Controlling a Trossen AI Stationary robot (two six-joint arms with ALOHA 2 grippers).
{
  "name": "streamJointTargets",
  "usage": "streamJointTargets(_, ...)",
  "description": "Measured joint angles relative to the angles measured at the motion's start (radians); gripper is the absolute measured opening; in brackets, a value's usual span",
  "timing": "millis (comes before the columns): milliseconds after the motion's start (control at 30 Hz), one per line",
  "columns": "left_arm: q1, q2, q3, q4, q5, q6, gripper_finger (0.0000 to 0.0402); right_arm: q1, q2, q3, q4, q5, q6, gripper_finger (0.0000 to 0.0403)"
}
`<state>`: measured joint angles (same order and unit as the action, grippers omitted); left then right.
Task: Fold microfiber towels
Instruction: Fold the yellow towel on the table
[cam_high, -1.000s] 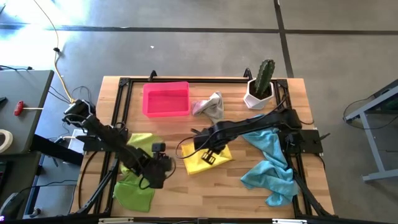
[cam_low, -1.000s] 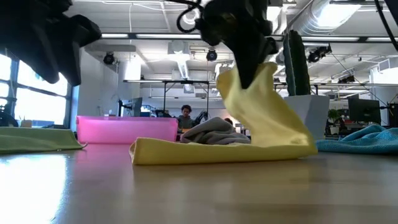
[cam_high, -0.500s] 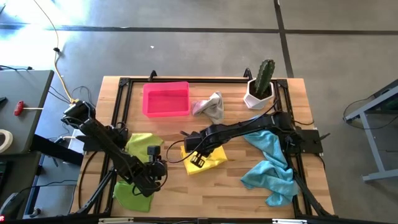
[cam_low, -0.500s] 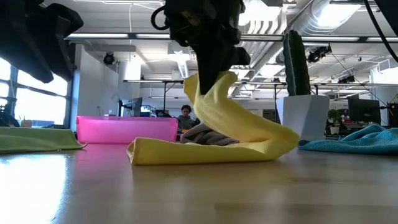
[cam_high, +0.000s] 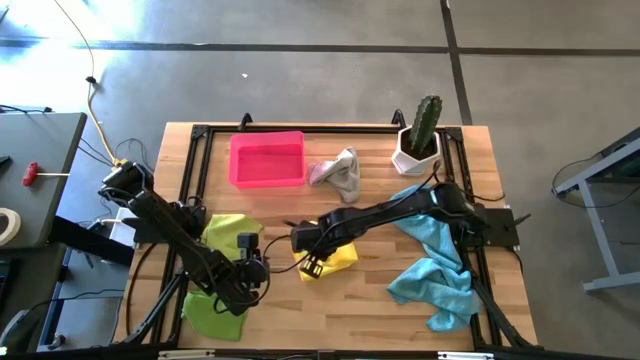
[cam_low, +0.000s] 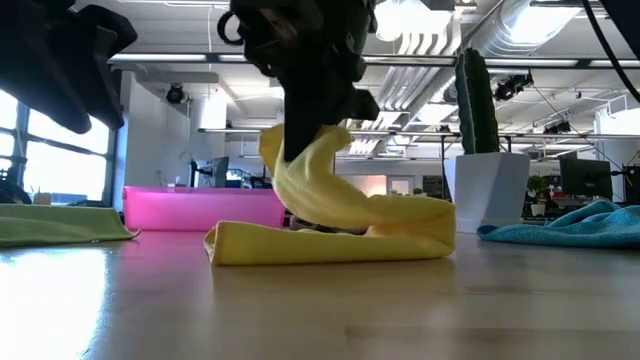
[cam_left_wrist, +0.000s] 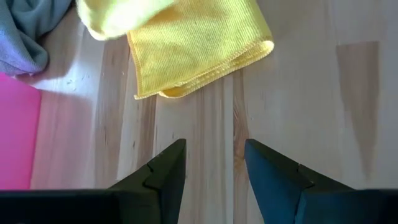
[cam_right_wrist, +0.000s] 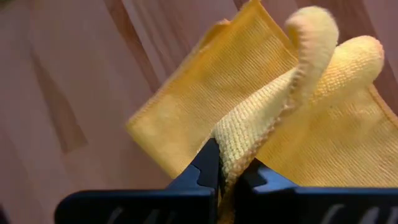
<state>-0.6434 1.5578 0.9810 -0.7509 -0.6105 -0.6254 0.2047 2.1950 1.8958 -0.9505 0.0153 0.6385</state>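
A yellow towel (cam_high: 335, 256) lies mid-table, partly doubled over itself. My right gripper (cam_high: 306, 246) is shut on it above its left part; it also shows in the low view (cam_low: 300, 140). My left gripper (cam_high: 254, 272) is open and empty, low over bare wood left of the yellow towel (cam_left_wrist: 193, 43). A lime towel (cam_high: 228, 229) and a green towel (cam_high: 212, 312) lie flat at the left. Light blue towels (cam_high: 435, 270) lie bunched at the right, and a grey towel (cam_high: 341, 170) lies crumpled at the far middle. My right gripper pinches a hemmed edge of the yellow towel (cam_right_wrist: 239, 140) between its two fingers, from above and slanting in from the table's right. One layer or several, I cannot tell. The held edge is lifted and curls over slack (cam_low: 300, 185), while the lower layer (cam_low: 320, 245) lies flat on the table.
A pink tray (cam_high: 267, 160) stands at the far left-middle. A potted cactus (cam_high: 419, 135) stands at the far right. A black frame (cam_high: 195, 135) runs along the table's edges. Bare wood (cam_high: 330, 310) lies near the front edge.
My right gripper has gone toward the table's left edge and a little down, still shut on the yellow towel's edge. The held part has been carried over the part on the table, which has stayed put, so the towel now folds over itself.
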Motion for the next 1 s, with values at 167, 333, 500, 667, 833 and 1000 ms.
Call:
streamJointTargets(167,0.0,0.0,0.0,0.0,0.0,0.0,0.0156,-0.001,0.009,-0.029,0.079,-0.001,-0.03,0.0008)
streamJointTargets(333,0.0,0.0,0.0,-0.003,0.001,-0.001,0.0156,-0.001,0.015,-0.031,0.09,-0.001,-0.07,0.0035)
streamJointTargets(500,0.0,0.0,0.0,-0.007,0.0,-0.001,0.0156,0.0,0.014,-0.031,0.094,-0.021,-0.114,0.0097)
streamJointTargets(667,0.001,0.0,0.0,-0.004,0.001,-0.001,0.0156,-0.001,0.006,-0.015,0.03,-0.101,-0.161,0.0156)
streamJointTargets(833,0.002,0.0,0.0,0.011,-0.014,0.006,0.0156,0.035,0.003,0.038,-0.129,-0.031,-0.357,0.0171)
streamJointTargets(1000,0.008,0.0,0.0,0.099,-0.042,0.085,0.0156,0.084,0.0,0.035,-0.238,0.067,-0.438,0.0171)
